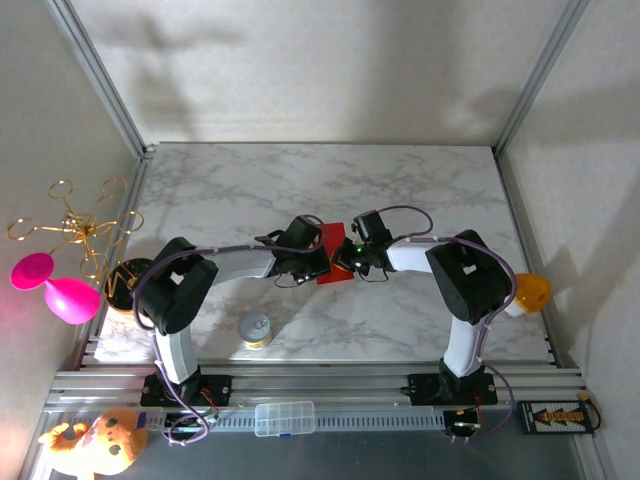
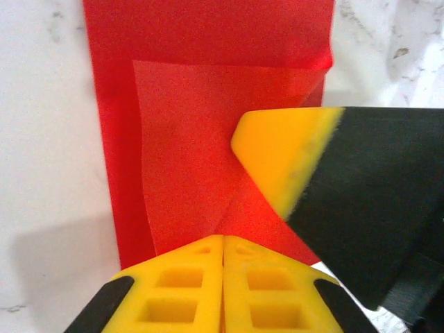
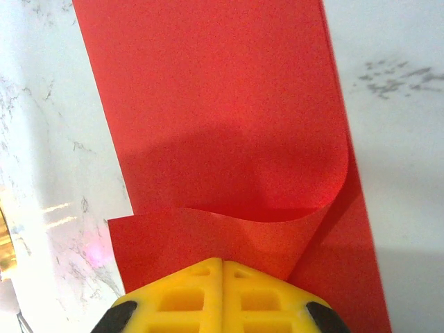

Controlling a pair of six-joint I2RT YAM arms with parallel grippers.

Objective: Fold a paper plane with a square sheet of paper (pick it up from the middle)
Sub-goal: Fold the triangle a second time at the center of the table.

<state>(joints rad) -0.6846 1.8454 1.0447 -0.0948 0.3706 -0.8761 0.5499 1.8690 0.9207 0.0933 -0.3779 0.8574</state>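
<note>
1. In the top view, the two wrists cover the middle of the square sheet of paper [image 1: 334, 236]. Its far and near ends peek out red on the marble desk [image 1: 300, 180]. In both wrist views the frame cuts off the sheet's far end.
2. The left hand [image 2: 223, 239] is clenched, its yellow fingers pressed together with their tips over the sheet's near edge. I cannot tell whether any paper is nipped between them.
3. The right hand [image 3: 222, 262] is clenched too. A curled flap of the sheet rises just beyond its fingertips.
4. In the left wrist view, one of the right hand's fingers [image 2: 284, 152] comes in from the right and lies on a paler folded flap.
5. The sheet lies between the two hands at mid-desk. It looks like a strip, with its long axis running from the near edge toward the far wall and leaning slightly left.
</note>
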